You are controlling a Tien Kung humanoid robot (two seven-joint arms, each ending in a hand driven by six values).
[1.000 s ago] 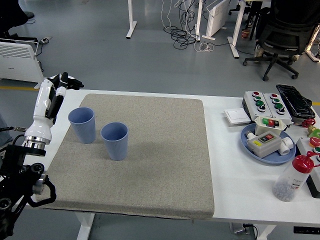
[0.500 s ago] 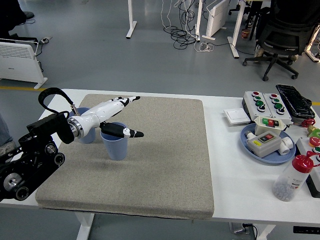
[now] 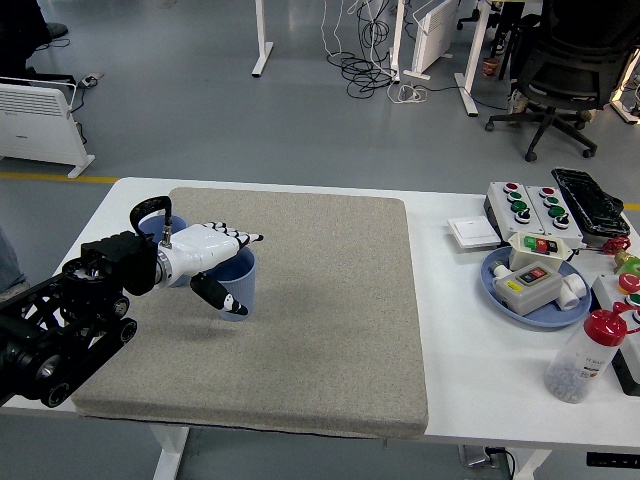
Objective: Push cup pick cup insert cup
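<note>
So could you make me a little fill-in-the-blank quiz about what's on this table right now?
1. The two cups on the mat are ____ in colour.
2. The robot's left hand is at the cup nearer the table's ____ edge.
3. The bottle at the right has a ____ cap.
4. The mat is ____ in colour.

Missing words: blue; near; red; grey

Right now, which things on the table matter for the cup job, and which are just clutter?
In the job: near blue cup, far blue cup, left hand, grey mat.

Clutter: button boxes, blue dish, red-capped bottle, white switch plate.
</note>
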